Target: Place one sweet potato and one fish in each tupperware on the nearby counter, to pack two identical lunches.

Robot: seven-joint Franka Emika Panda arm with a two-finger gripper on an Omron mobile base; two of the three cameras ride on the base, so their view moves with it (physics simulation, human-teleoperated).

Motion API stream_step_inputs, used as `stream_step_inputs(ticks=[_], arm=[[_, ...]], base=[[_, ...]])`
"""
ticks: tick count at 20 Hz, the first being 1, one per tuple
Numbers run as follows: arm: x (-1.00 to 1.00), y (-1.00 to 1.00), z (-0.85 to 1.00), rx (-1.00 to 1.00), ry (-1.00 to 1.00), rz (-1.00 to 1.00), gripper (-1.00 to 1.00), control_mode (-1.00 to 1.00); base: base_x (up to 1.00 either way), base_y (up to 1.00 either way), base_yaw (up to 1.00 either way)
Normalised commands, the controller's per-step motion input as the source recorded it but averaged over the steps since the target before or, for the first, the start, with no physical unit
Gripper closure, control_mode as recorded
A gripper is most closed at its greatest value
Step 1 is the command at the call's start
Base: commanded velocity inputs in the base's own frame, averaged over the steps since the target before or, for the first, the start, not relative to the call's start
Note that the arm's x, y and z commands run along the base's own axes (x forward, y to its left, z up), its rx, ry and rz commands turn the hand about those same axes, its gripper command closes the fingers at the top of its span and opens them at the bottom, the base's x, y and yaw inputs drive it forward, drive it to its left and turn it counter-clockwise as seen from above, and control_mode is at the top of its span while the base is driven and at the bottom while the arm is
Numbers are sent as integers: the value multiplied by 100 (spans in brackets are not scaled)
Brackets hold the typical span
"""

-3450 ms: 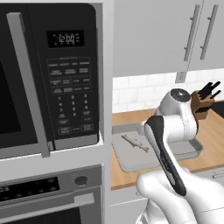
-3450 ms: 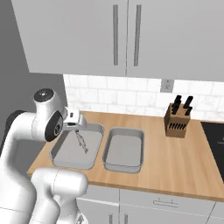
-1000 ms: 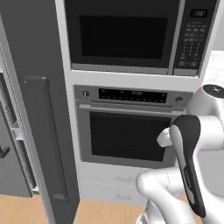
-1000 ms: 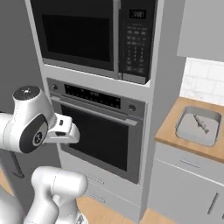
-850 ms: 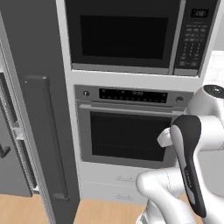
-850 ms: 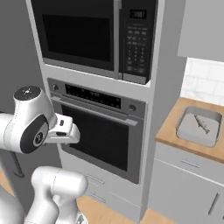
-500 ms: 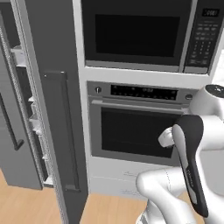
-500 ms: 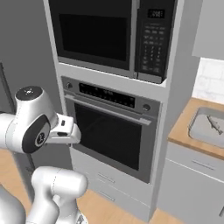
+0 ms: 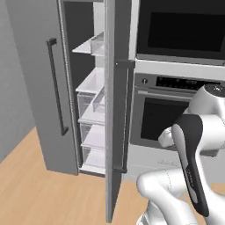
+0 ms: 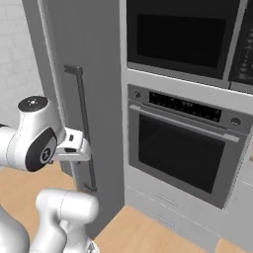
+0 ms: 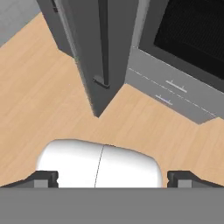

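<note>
Below, fingers point(image 11: 112, 178) spread wide and empty, matte grey fridge door point(image 11: 85, 52) ajar, planked wood floor point(image 11: 39, 92)

The open fridge door point(image 9: 112, 110) hides part of the shelves point(image 9: 90, 83) behind it, the wall oven point(image 10: 190, 37) is cut off by the top edge, and only the gripper point(image 11: 112, 178) fingertips point(image 11: 41, 179) show.

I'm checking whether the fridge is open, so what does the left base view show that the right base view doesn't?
Left base view: the fridge interior between a closed left door and an open right door, with white shelves and clear drawers. Right base view: the closed face of the fridge door and part of the microwave keypad. Both share the fridge door's handle, the wall oven and the wood floor.
</note>
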Motion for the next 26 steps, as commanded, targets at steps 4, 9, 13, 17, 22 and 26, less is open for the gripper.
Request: stream_step_inputs(ticks=[4, 9, 13, 17, 22, 26], arm=[[0, 0, 0, 0, 0, 0, -100, 100], [0, 0, 0, 0, 0, 0, -100, 100], [0, 0, 0, 0, 0, 0, -100, 100], [0, 0, 0, 0, 0, 0, -100, 100], [0, 0, 0, 0, 0, 0, -100, 100], [0, 0, 0, 0, 0, 0, -100, 100]], base=[[-26, 100, 16], [-14, 100, 11], [0, 100, 0], [40, 100, -1], [98, 82, -36], [90, 8, -70]])
